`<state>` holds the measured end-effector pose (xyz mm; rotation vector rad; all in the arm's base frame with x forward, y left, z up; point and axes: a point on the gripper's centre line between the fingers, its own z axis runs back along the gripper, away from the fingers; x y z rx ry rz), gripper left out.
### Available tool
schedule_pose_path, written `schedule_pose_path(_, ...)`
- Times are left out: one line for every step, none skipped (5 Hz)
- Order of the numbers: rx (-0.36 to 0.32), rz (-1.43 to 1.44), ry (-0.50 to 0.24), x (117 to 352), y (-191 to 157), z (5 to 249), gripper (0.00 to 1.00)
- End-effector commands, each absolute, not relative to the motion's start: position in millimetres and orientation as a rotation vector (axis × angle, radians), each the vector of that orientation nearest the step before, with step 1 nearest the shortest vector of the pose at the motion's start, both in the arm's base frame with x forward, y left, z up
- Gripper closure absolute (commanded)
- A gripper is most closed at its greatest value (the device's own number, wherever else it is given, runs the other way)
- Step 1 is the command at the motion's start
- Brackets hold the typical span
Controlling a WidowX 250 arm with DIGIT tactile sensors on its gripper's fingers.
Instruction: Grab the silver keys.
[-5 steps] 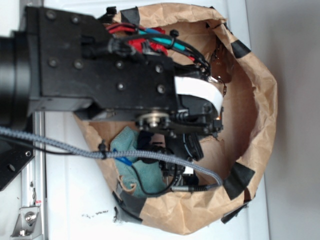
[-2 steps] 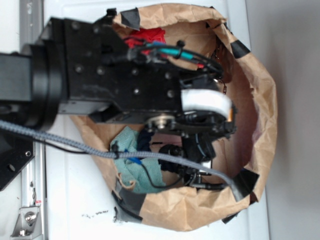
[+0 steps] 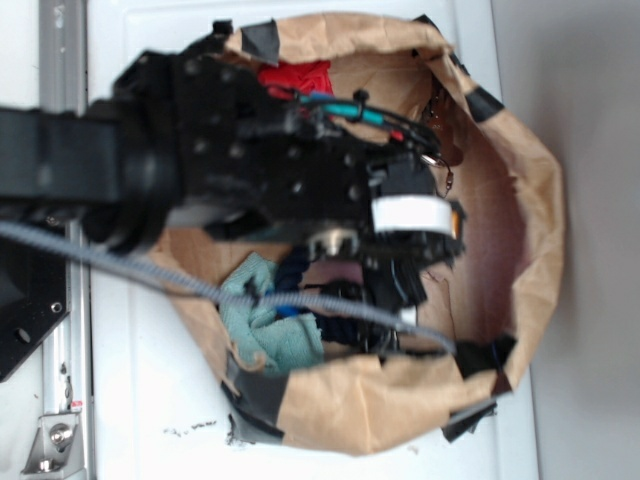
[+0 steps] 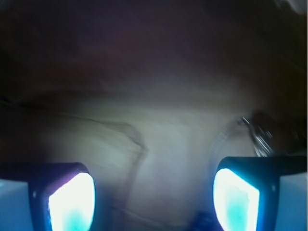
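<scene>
Silver metal glints at the right of the wrist view: the silver keys (image 4: 257, 132), blurred, lie on the pale floor just above the right fingertip (image 4: 236, 199), not in the gap. The gripper (image 4: 153, 199) stands wide, nothing between its pads.

We judge the main risk to be closing here. The fingers would meet on bare paper, or the right pad would only nudge the thin ring and skid it toward the dark wall. A second risk is snagging the crumpled brown paper bag (image 3: 520, 200), whose taped rim sits close around the arm.

The exterior view shows us what the wrist cannot: the arm deep in the bag, a teal cloth (image 3: 262, 315) and something red (image 3: 295, 75) beside it. There the keys (image 3: 437, 160) are only a small glint.
</scene>
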<state>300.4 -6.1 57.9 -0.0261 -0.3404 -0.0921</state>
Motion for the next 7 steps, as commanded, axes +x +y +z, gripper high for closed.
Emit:
schedule_pose_path(0.006,-0.028,-0.367,306.4,8.0,77.5,0.00)
schedule_pose_path(-0.003,-0.034,-0.381,307.7,1.9,77.0,0.00)
schedule_pose_path(-0.020,-0.027,-0.370,310.3,-0.9,75.4,0.00)
schedule_pose_path(-0.023,-0.020,-0.381,313.6,-7.1,66.8,0.00)
schedule_pose_path(-0.019,-0.038,-0.406,320.7,-7.7,56.4,0.00)
schedule_pose_path(-0.054,-0.033,-0.366,326.6,-9.3,45.8,0.00)
schedule_pose_path(-0.048,-0.046,-0.350,328.2,-13.3,35.9,0.00)
